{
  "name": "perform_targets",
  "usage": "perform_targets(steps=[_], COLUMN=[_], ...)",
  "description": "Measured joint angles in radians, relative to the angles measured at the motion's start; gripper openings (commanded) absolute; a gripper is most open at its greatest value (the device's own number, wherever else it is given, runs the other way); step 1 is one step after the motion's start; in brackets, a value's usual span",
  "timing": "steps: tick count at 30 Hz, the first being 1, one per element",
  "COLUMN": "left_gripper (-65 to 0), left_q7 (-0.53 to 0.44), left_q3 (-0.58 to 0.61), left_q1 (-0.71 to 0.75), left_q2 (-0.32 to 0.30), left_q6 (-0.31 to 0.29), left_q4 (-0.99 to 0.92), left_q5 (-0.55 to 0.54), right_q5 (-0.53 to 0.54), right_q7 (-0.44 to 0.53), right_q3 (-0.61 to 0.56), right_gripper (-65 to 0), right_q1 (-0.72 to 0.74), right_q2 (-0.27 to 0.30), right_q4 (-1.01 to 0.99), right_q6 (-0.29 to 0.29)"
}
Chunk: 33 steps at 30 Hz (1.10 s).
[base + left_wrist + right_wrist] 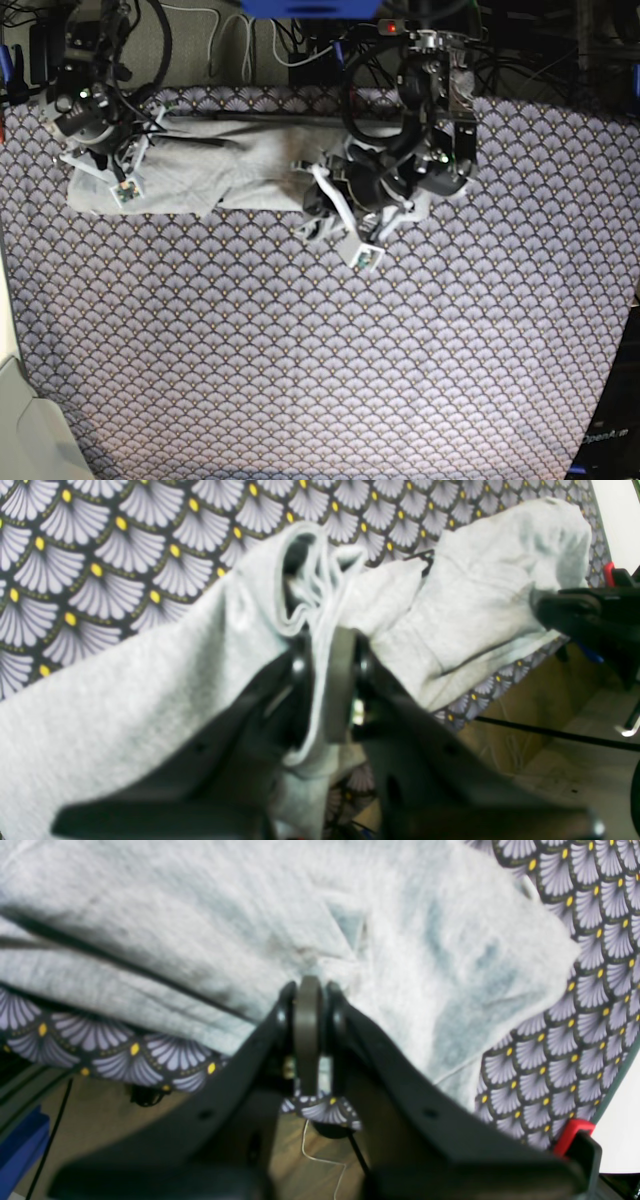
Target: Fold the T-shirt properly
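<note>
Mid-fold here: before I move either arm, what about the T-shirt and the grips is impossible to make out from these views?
- Base view: the T-shirt is partly covered by both arms; its outline and sleeves are unclear.
- Left wrist view: left gripper pinches bunched cloth; which part of the shirt it is cannot be told.
- Right wrist view: right gripper is shut at blurred fabric; how much of the shirt is pinched is hidden.
- Lettering: not visible on the T-shirt.

The right claw (308,990) rises from the bottom centre of the frame, its two dark jaws pressed together against the edge of the light grey T-shirt (250,915). The crumpled shirt fills the upper frame. The fan-scale patterned tablecloth (575,1050) shows at right and lower left, with wooden floor (125,1135) below.
</note>
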Motion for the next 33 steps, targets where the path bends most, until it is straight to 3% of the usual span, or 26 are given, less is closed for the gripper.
perform_targets(steps=[2, 8, 13, 17, 21, 25, 29, 33], left_gripper=[-54.2, -25.3, -13.2, -12.6, -12.7, -12.8, -12.8, -12.8], left_q7=[-0.001, -0.005, -0.007, -0.005, -0.015, -0.002, -0.013, -0.005], left_q3=[0.026, 0.045, 0.037, -0.016, -0.113, -0.206, -0.283, -0.309], left_q1=[0.000, 0.000, 0.000, 0.003, 0.032, 0.080, 0.074, 0.074], left_q2=[-0.001, 0.002, 0.002, -0.003, -0.071, -0.168, -0.233, -0.249], left_q6=[0.000, -0.006, -0.006, -0.009, -0.003, -0.009, -0.005, -0.008], left_q4=[0.000, 0.000, 0.003, 0.051, 0.072, 0.084, 0.083, 0.047], left_q5=[0.002, -0.005, -0.005, -0.018, -0.013, -0.165, -0.253, -0.283], right_q5=[0.000, 0.000, 0.000, 0.000, 0.000, 0.016, 0.008, 0.011], right_q7=[0.000, 0.000, 0.000, -0.001, 0.000, 0.002, -0.011, -0.066], right_q3=[0.000, 0.000, 0.000, 0.006, 0.010, 0.047, 0.064, 0.056], right_gripper=[-65.0, -65.0, -65.0, -65.0, -65.0, -64.9, -56.9, -44.1], right_q1=[0.000, 0.000, 0.000, 0.000, 0.018, 0.021, 0.040, 0.047], right_q2=[0.000, 0.000, 0.005, 0.026, 0.070, 0.071, 0.074, 0.074], right_q4=[0.000, 0.000, 0.000, 0.006, 0.009, 0.011, 0.011, 0.011], right_q6=[0.000, 0.000, 0.000, 0.000, 0.000, 0.000, 0.000, 0.000])
